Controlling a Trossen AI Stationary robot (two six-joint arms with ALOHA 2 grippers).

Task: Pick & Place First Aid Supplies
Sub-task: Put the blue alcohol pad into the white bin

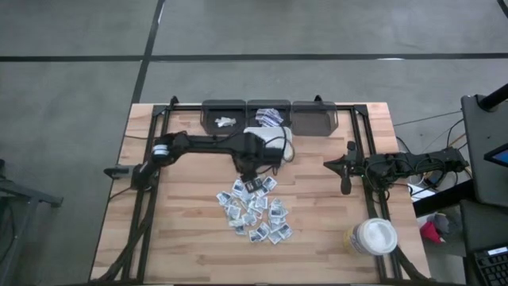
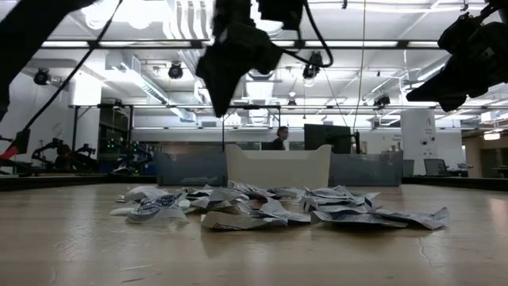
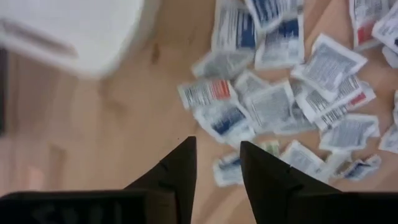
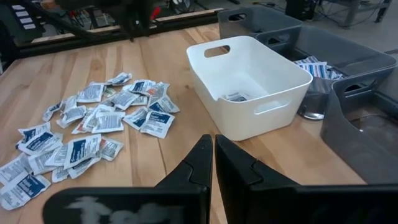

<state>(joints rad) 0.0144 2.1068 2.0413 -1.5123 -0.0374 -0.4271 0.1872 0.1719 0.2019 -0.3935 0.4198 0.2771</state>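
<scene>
The first aid supplies (image 1: 255, 208) are small white and blue-printed sachets lying in a loose pile on the wooden table's middle (image 3: 273, 99) (image 4: 93, 124). My left gripper (image 3: 217, 146) points down, hanging open above the pile's far edge (image 1: 252, 178) (image 2: 222, 95); nothing is between its fingers. A white bin (image 4: 249, 81) stands just beyond the pile, with one sachet (image 4: 235, 96) on its floor. My right gripper (image 4: 213, 149) waits shut near the table's right side (image 1: 347, 171), holding nothing.
Three grey bins (image 1: 268, 116) line the far edge; the left one (image 1: 225, 121) and the middle one (image 4: 314, 65) hold some sachets. A white round lidded tub (image 1: 373, 236) stands at the near right corner. Bare wood lies left and right of the pile.
</scene>
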